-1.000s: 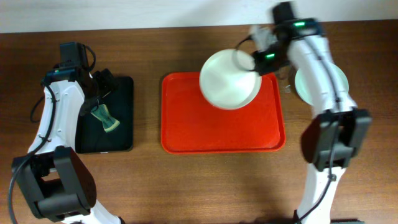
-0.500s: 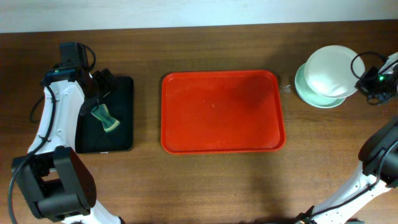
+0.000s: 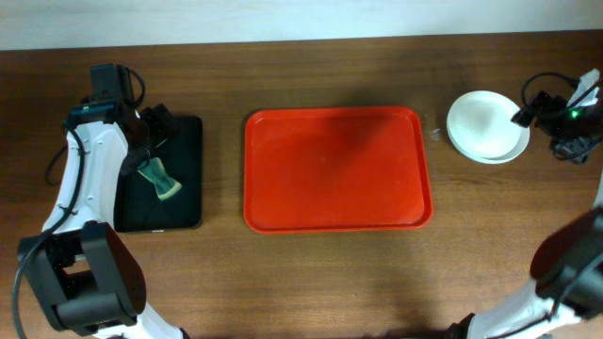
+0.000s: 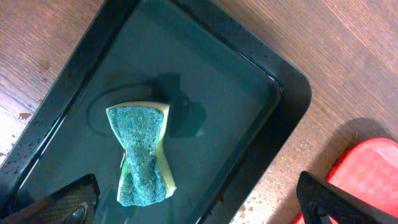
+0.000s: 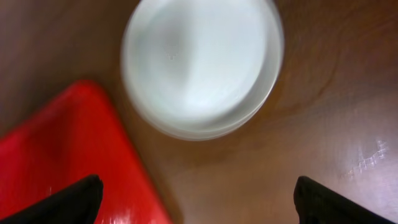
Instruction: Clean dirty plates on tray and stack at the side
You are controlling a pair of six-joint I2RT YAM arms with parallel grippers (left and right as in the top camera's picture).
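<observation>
We see the plates (image 3: 486, 126) stacked on the surface, just right of the red tray (image 3: 337, 188). Our right gripper (image 3: 542, 115) hangs at their right edge, jaws spread wide, holding nothing.

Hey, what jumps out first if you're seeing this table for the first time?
The big red tray sits bare in the middle of the wooden table. To its right, a small stack of plates, white on top, rests on the wood. At the far left a teal sponge lies in a black tray.
</observation>
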